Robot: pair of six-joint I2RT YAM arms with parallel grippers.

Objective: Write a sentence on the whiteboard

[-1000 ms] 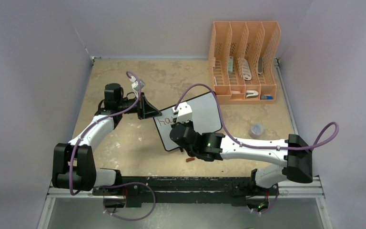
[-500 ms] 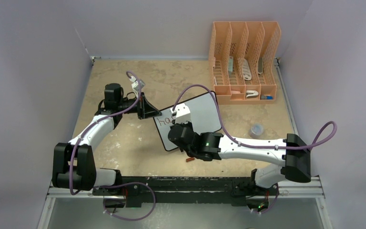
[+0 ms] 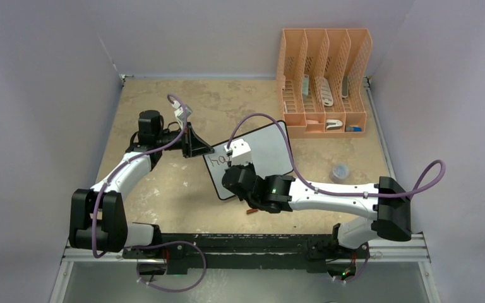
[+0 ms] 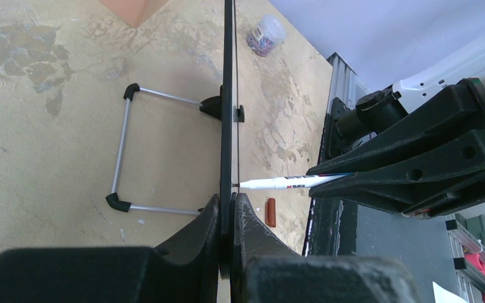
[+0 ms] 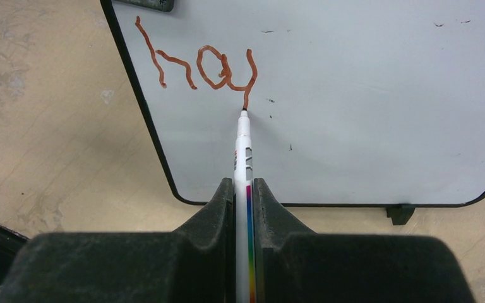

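Your right gripper is clamped on the white marker, and the tip is touching the whiteboard at the bottom of a long downstroke. So far the red-brown lettering reads roughly "ha" plus that open stroke, sitting in the upper left corner of the board. The whiteboard stands upright on the table near its middle, propped on its wire stand. Your left gripper is closed on the board's edge, pinching it from both faces.

The main risk is pressure. The marker meets the board almost square on, so a hard push would load the left pinch and the light stand. The board could then twist or slide in the fingers and the stroke would wander. With too little pressure the line will skip.

Watch the marker itself as well. It is held near its middle with a long stretch ahead of the fingers, so sideways drag may swing it in the grip and shift where the tip lands.

The letters look large and loose, and the third one reads more like a "y". Spacing could run out before the line is finished.

A small red-brown piece, likely the cap, lies on the table just beside your right arm, where a sweep could knock it away
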